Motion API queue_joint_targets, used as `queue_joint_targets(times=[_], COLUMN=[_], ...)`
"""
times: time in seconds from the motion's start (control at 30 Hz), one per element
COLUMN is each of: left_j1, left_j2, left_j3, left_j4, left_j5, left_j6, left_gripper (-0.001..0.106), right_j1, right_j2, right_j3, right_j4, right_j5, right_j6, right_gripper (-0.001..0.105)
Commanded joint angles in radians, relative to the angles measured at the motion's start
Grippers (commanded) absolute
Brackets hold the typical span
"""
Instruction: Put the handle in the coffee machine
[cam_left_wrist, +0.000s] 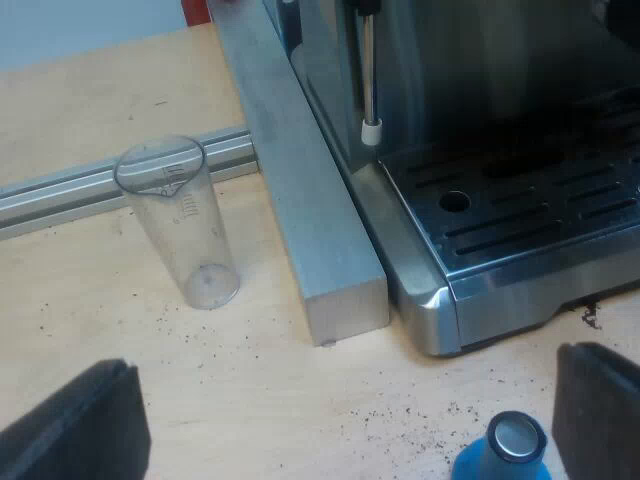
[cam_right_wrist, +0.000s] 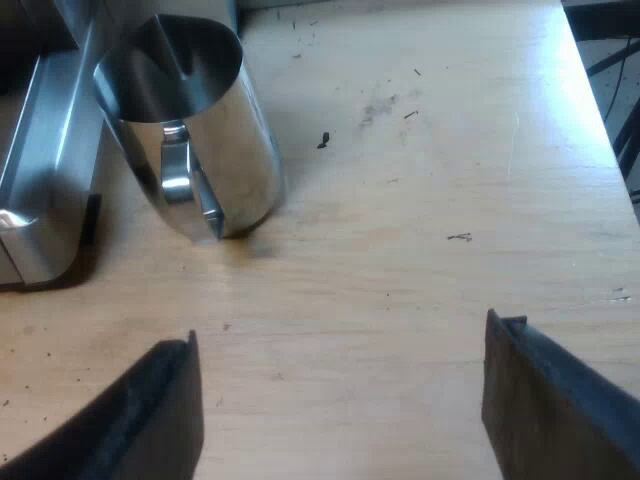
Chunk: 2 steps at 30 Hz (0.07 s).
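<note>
Here, a clear plastic measuring glass (cam_left_wrist: 178, 225): upright, empty, near a square grey aluminium beam (cam_left_wrist: 300, 200). Over by the machine's corner, a shiny steel jug with a handle (cam_right_wrist: 190, 130): upright, nothing seen inside. Stainless espresso machine (cam_left_wrist: 520, 200) close alongside the beam, slotted drip tray bare, steam wand (cam_left_wrist: 368, 80) hanging above. Open light wooden table (cam_right_wrist: 420, 200) beyond the jug, speckled with grounds. Left gripper (cam_left_wrist: 340, 430) low over the table, spread wide, holding nothing, blue metal-topped tamper (cam_left_wrist: 510, 445) just beside one finger. Right gripper (cam_right_wrist: 340, 400) likewise low, wide apart, empty.
</note>
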<state>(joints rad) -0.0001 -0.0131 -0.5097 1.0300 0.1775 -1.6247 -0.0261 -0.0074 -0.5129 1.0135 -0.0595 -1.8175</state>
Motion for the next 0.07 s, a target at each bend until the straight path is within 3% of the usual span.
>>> queue_joint_targets(times=[0.03, 0.07], left_j1=[-0.005, -0.005], left_j2=[-0.141, -0.141], left_j3=[-0.003, -0.003], left_j4=[-0.016, -0.016], left_j5=[-0.004, -0.004], left_j6=[-0.006, -0.006], left_gripper=[0.083, 0.083], right_j1=[-0.003, -0.003], right_j2=[-0.044, -0.044], right_j3=[-0.005, -0.005], right_j4=[0.0, 0.0], right_j5=[-0.005, -0.005], right_j6=[0.0, 0.0], right_gripper=[0.062, 0.062])
